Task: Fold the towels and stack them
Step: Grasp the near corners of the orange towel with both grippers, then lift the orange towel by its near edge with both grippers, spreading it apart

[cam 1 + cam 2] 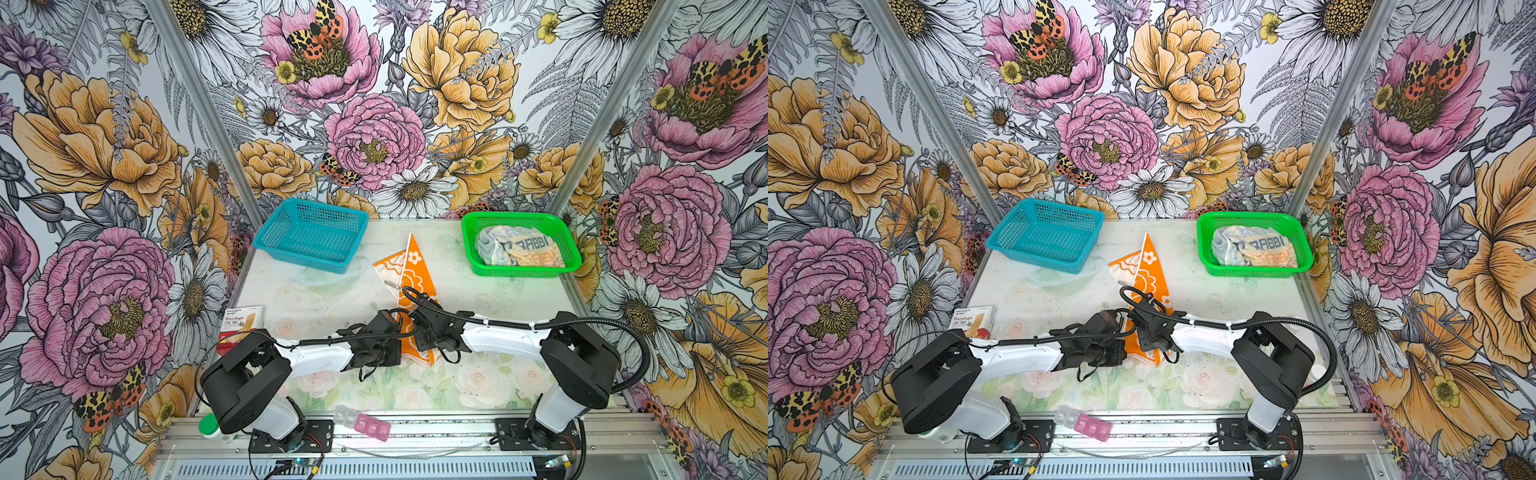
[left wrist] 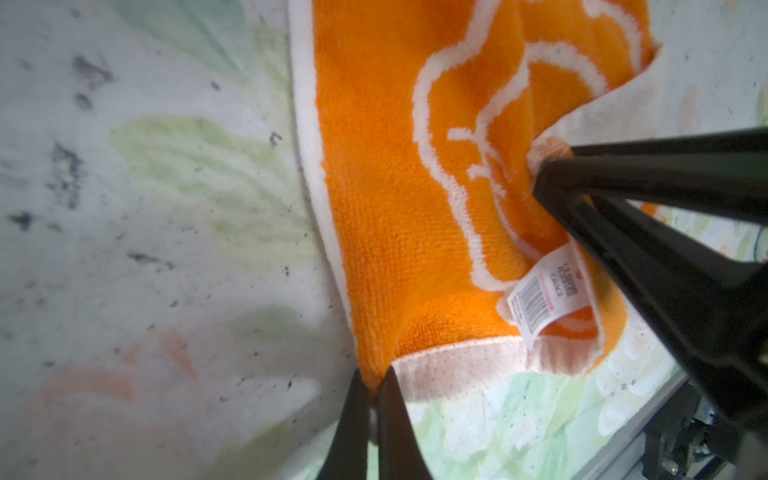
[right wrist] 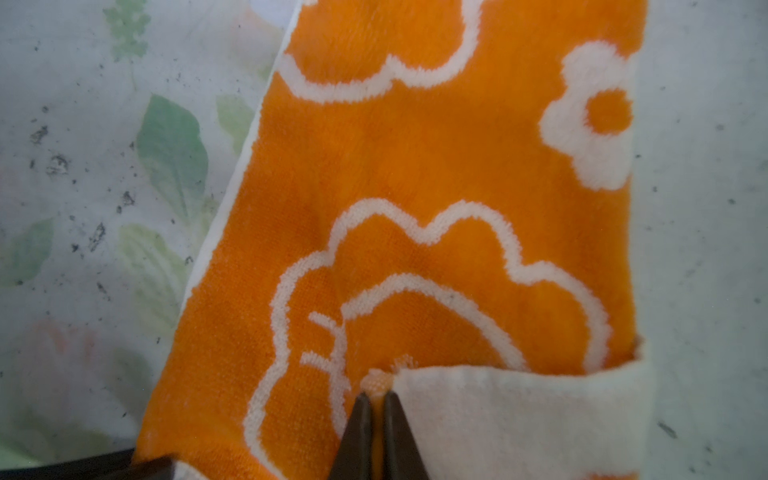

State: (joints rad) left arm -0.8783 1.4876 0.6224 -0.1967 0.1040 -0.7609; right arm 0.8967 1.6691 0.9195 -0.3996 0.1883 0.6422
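in green basket [image 1: 523, 271], rabbit towel [image 1: 519, 247]

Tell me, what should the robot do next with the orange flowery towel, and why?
Probably pull the grippers apart to spread the near end flat: left gripper and right gripper are both shut on the orange terry towel with white flowers.

Saw orange terry towel [image 1: 417, 272] patterned with white flower outlines and a white border; crumpled terry towel [image 1: 519, 248] striped pale blue and orange, lettered dark "RABBI"; green mesh plastic basket [image 1: 523, 272]; teal mesh plastic basket [image 1: 303, 257]; whitish table [image 1: 332, 307] printed with faded pink roses and green leaves.
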